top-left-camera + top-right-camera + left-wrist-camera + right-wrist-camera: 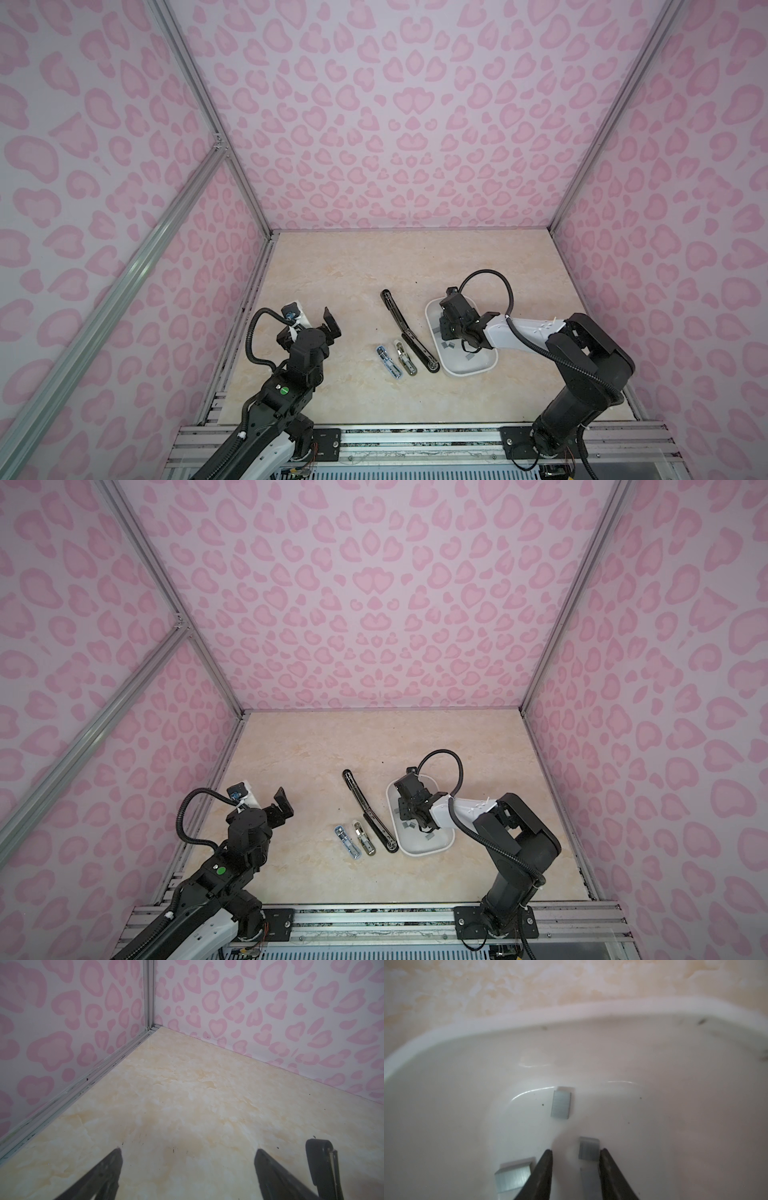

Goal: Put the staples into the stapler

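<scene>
Several staples [561, 1105], small grey blocks, lay loose in the white tray [571, 1012], which sat on the marbled table [332, 395] just right of the black stapler [405, 330]. That stapler lay opened out flat, its two long arms spread at a shallow angle. The right gripper [576, 1153] reached down into the tray with its jaws partly apart, astride one of the blocks [588, 1149]. The block touched one finger [608, 1167] while a clear gap separated it from the other, so nothing was clamped. Another block [513, 1176] lay just outside the jaws. The left gripper [188, 1157] hovered over bare table near the left wall, jaws spread wide and empty, well apart from the tray. A blue stapler [384, 361] and a dull-gold stapler [405, 359], both smaller, lay side by side just left of the black stapler's near end.
</scene>
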You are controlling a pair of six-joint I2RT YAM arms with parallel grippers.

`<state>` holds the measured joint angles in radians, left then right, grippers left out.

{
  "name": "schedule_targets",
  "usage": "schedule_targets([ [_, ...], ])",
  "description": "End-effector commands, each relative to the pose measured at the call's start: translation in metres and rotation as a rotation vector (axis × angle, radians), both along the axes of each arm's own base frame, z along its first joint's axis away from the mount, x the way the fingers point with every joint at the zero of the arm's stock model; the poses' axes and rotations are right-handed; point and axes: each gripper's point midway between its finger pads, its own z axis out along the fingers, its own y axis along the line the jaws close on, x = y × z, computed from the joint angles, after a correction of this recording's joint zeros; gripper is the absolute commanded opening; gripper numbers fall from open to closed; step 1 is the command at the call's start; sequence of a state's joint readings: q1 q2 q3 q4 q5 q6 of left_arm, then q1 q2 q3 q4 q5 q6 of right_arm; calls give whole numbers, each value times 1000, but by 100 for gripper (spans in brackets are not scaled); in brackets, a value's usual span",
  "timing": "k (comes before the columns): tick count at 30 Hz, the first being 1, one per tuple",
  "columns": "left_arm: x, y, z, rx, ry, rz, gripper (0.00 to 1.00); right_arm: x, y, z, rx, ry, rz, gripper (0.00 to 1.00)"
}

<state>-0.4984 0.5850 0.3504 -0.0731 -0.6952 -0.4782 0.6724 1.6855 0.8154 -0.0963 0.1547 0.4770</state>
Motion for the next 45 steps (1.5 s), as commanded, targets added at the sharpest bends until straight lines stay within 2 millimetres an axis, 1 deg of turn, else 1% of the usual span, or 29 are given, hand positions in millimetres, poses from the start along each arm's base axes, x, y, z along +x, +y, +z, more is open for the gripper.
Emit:
schedule_targets([
  [1,3,-1,11,-24,-38,4,100,-7,-10,-6,-74,21,-1,36],
  [6,3,-2,11,-26,-37,0,100,-11,-22,-4,-110,9,-27,36],
  [11,3,-2,11,-28,-37,0,100,-14,-25,-4,-119,12,-26,35],
  [14,3,-2,11,-29,-39,0,100,-15,-23,-5,-115,16,-14,29],
  [16,3,-2,10,-28,-36,0,100,-14,-21,-6,-113,20,-10,27],
  [23,3,-2,11,-29,-39,2,100,-14,-19,-7,-113,26,-2,26],
  [26,3,-2,10,-27,-34,0,100,-15,-18,-6,-107,28,1,29],
  [34,4,-3,10,-28,-34,-1,100,-20,-17,-4,-86,31,13,29],
  [39,4,-3,9,-27,-31,-1,100,-21,-18,-6,-89,34,10,27],
  [45,4,-3,9,-27,-31,-2,100,-19,-22,-13,-84,46,-2,21],
])
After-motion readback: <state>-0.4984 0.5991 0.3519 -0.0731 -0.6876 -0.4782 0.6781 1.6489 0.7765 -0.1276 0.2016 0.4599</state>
